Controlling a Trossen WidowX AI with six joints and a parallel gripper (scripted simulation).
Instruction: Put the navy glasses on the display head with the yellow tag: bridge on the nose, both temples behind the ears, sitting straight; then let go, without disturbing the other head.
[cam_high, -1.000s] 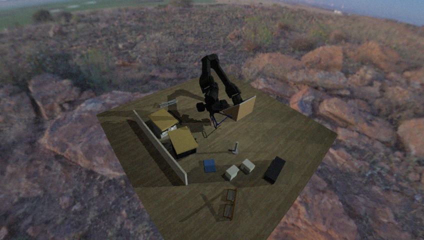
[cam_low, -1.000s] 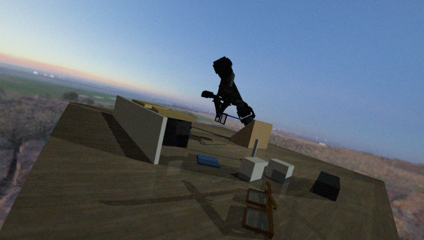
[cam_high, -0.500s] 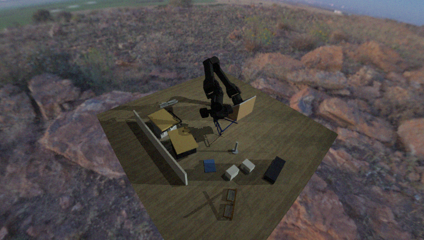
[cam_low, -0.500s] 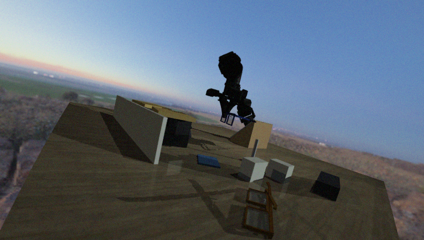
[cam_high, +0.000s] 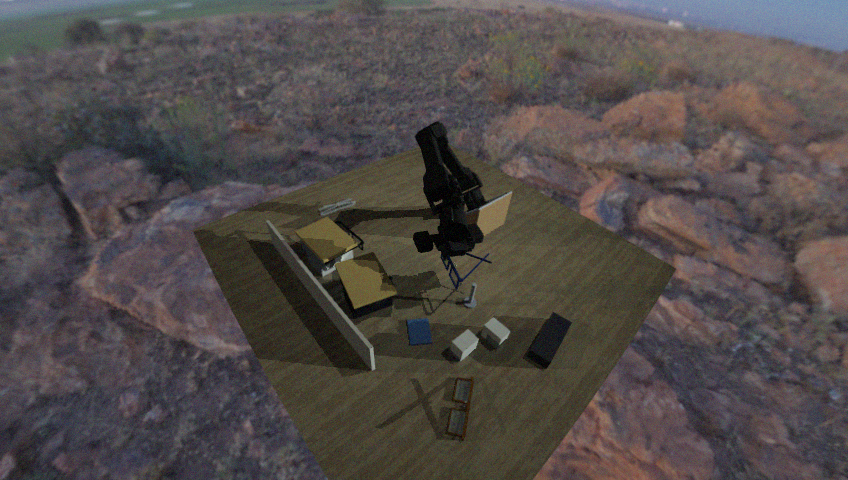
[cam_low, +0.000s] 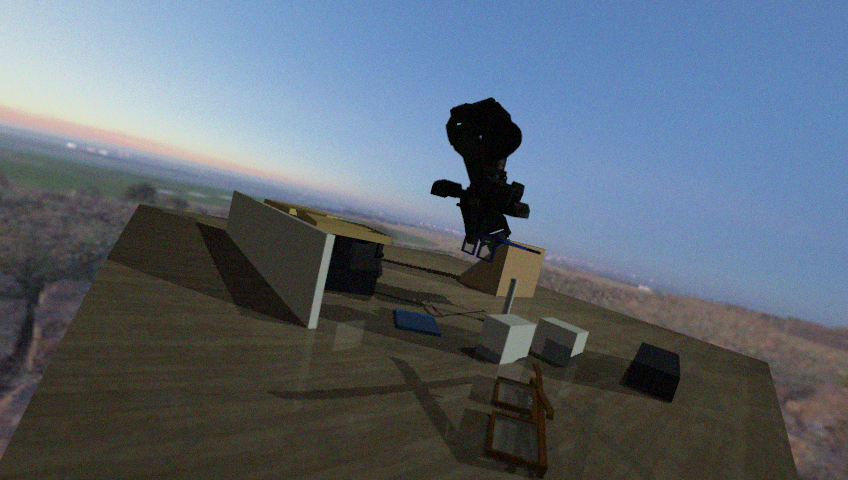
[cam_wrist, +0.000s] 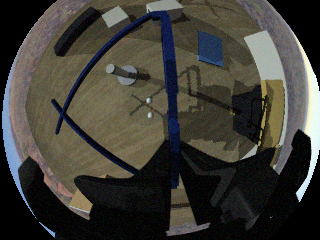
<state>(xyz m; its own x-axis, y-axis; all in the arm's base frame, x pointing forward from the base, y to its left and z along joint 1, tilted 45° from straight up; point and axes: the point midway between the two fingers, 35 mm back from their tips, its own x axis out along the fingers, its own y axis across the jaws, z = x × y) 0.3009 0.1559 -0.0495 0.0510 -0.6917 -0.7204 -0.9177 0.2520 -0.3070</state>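
My gripper (cam_high: 450, 256) (cam_low: 484, 239) (cam_wrist: 171, 143) is shut on the navy glasses (cam_high: 456, 273) (cam_low: 483, 249) (cam_wrist: 167, 60) and holds them in the air above the middle of the wooden table (cam_high: 595, 267). The frame hangs below the fingers with its temples spread. Two box-like display heads with tan tops stand to the left by the long wall. One (cam_high: 326, 239) has a white base and the other (cam_high: 364, 280) (cam_low: 355, 261) (cam_wrist: 250, 110) has a dark base. In the wrist view a small yellow mark shows on the dark one. The gripper is to the right of both heads and apart from them.
A long white wall (cam_high: 321, 297) (cam_low: 279, 255) stands left of the heads. A tan tilted board (cam_high: 493, 212) (cam_low: 511, 267) is behind the arm. A grey peg (cam_high: 470, 295), a blue pad (cam_high: 418, 330), two white cubes (cam_high: 464, 343) (cam_high: 495, 331), a black block (cam_high: 548, 339) and brown glasses (cam_high: 459, 407) lie toward the front.
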